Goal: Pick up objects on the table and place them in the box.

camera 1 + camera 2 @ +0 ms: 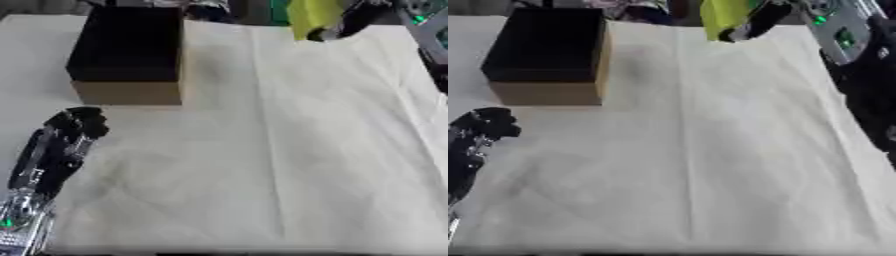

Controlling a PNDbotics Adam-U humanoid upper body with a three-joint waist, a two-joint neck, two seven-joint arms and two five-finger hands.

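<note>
Left eye view: right hand (337, 25) at the far edge, black fingers curled on a thick yellow-green object (313, 15), raised above the creased white cloth (289, 150). Cardboard box (128, 52), square with a dark inside, sits far left. Left hand (57, 150) hovers low left, fingers curled, holding nothing.

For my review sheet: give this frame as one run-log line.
right hand: raised at far edge, holding yellow object | left hand: idle lower left, fingers curled, holding nothing | box: far left, open

No text seems readable anywhere in these blurry views.
</note>
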